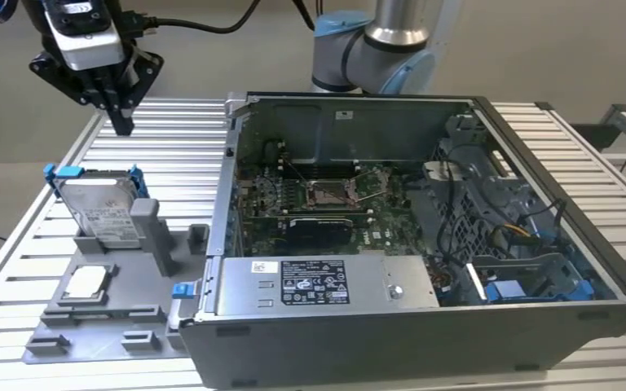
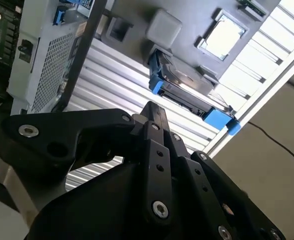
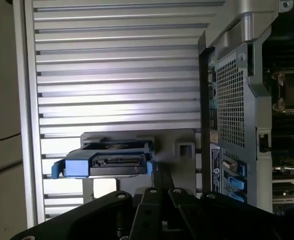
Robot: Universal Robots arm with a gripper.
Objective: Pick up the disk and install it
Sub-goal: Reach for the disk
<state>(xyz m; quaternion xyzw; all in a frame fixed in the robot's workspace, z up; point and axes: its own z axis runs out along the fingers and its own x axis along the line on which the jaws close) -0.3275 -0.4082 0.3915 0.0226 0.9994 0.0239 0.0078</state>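
Note:
The disk [image 1: 100,208], silver-grey with a white label and a blue frame, stands tilted on edge in a grey fixture [image 1: 128,318] on the exterior view's left. My gripper [image 1: 124,122] hangs above and behind it, well apart from it, fingers pointing down and pressed together with nothing between them. In the second wrist view the disk [image 2: 186,92] lies beyond my gripper [image 2: 153,112]. In the first wrist view the disk's connector end [image 3: 109,162] sits just off to one side of my gripper [image 3: 159,179].
An open computer case [image 1: 422,346] takes up the table's middle and the exterior view's right, with a motherboard [image 1: 324,199], a labelled grey box [image 1: 324,283] and a blue-tabbed bay [image 1: 525,281]. A small square chip [image 1: 90,279] lies in the fixture. The table [image 1: 172,130] is slatted metal.

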